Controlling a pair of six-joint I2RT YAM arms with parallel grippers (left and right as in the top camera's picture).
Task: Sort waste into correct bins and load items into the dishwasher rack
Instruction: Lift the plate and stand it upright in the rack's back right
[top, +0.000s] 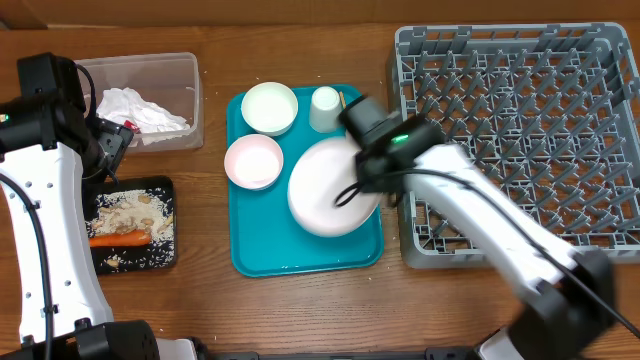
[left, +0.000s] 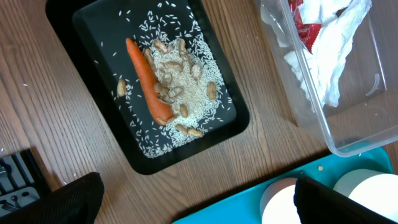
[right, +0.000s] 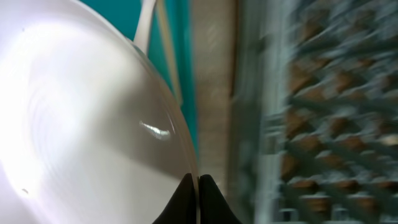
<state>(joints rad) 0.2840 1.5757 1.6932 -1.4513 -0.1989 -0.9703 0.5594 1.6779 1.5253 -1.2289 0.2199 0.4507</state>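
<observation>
My right gripper (right: 198, 186) is shut on the rim of the round white plate (top: 325, 190), over the teal tray (top: 300, 255) beside the grey dishwasher rack (top: 520, 140). The plate (right: 81, 124) fills the left half of the right wrist view, with the fork (right: 144, 25) and chopstick (right: 169, 56) behind it. A white bowl, a pale pink bowl and a small cup (top: 325, 108) stand on the tray. My left gripper (left: 199, 202) is open and empty over the edge of the black tray (left: 87, 25). The carrot (left: 149, 81) and rice (left: 186, 93) lie in the black tray. Napkins (left: 329, 56) and the red wrapper (left: 305, 28) lie in the clear tub (left: 348, 134).
The rack (right: 311, 112) stands just right of the teal tray, a narrow strip of wood between them. The clear tub (top: 150, 100) sits at the back left, the black tray (top: 130, 225) in front of it. Loose rice grains lie on the wood.
</observation>
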